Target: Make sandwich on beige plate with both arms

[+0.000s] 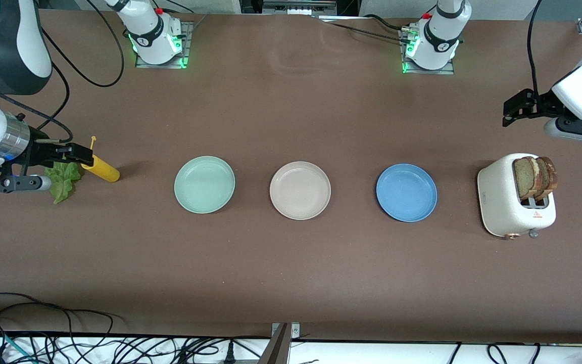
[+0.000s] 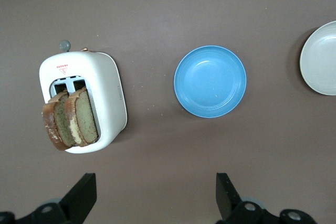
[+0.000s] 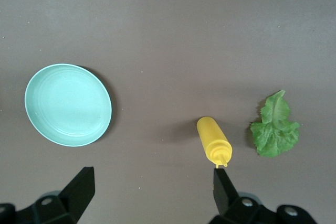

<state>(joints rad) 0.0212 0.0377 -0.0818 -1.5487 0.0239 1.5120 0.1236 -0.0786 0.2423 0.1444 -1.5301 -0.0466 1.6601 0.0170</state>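
The beige plate (image 1: 300,190) lies bare at the table's middle, and its edge shows in the left wrist view (image 2: 320,59). Brown-crusted bread slices (image 1: 536,177) (image 2: 71,119) stand up out of a white toaster (image 1: 503,202) (image 2: 107,98) at the left arm's end. A green lettuce leaf (image 1: 63,181) (image 3: 274,127) lies at the right arm's end. My left gripper (image 1: 507,112) (image 2: 156,195) hangs open and holds nothing, over bare table by the toaster. My right gripper (image 1: 81,154) (image 3: 152,190) hangs open and holds nothing, over the table beside the lettuce.
A mint-green plate (image 1: 204,184) (image 3: 68,104) and a blue plate (image 1: 406,192) (image 2: 210,81) flank the beige one in a row. A yellow squeeze bottle (image 1: 100,168) (image 3: 213,140) lies on its side beside the lettuce. Cables run along the table's near edge.
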